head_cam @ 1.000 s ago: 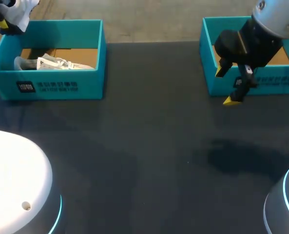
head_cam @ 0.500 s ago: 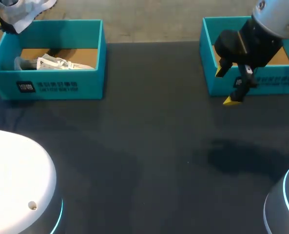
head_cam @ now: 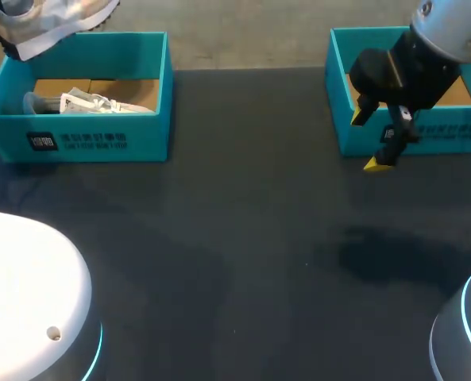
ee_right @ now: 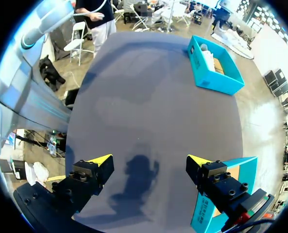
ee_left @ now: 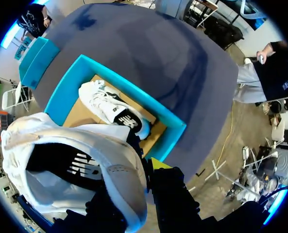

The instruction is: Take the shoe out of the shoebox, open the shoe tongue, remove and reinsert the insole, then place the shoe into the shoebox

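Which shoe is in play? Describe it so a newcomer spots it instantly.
On the dark table, find the teal shoebox on the left arm's side. Above its far left corner hangs a white shoe with a black logo, gripped by the left end effector. Unlike the second white shoe lying inside the box, it is airborne.

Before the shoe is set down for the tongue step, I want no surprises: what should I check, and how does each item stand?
1. White shoe clear of the left shoebox: ok, held above its rim.
2. Left end effector grip: ok, shut on the shoe.
3. Right end effector free: ok, open and empty, hanging before the right shoebox.
4. Second shoe apart from the held one: ok, lying in the box.
5. Insole seated: cannot tell.
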